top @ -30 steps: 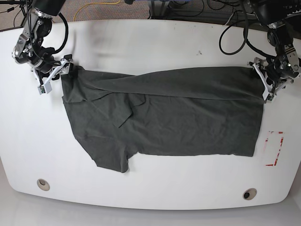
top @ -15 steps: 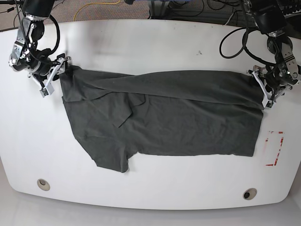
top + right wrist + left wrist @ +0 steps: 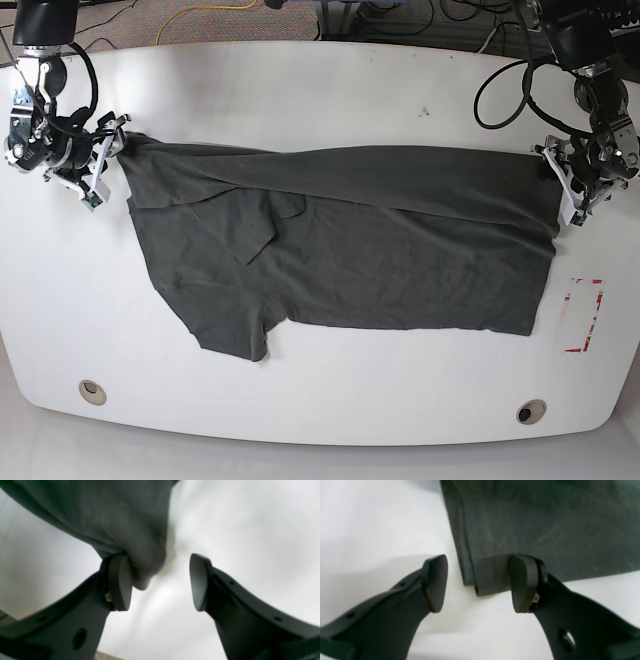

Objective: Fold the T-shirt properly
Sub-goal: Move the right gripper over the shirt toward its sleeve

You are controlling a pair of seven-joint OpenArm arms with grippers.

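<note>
I'm out at both ends of the T-shirt (image 3: 350,240), which lies spread across the white table (image 3: 320,90) with its long axis running side to side between my two arms, the top band already doubled over along the far edge. My left gripper (image 3: 477,582) sits at the sleeve end, fingers spread wide, and the folded corner of the cloth lies between them, right up against one fingertip (image 3: 522,582) while the other stands clear over bare table. My right gripper (image 3: 160,580) is at the hem end, also spread apart, with a bunched lump of fabric hanging against one pad (image 3: 120,580) and nothing near the opposite one, so neither side is clamping anything (the cloth merely rests against a finger on each). In the base view the left gripper (image 3: 578,190) hugs the shirt's edge, and the right gripper (image 3: 95,165) is just beside the hem corner. Each arm is nearest its own end, and the cloth lies inward from both, toward the table's middle. My read: the first lengthwise fold is laid, and whatever comes next turns on that long axis, each set of fingers needing an edge between them before the near, unfolded half, sleeve sticking out toward the front, can be brought over
</note>
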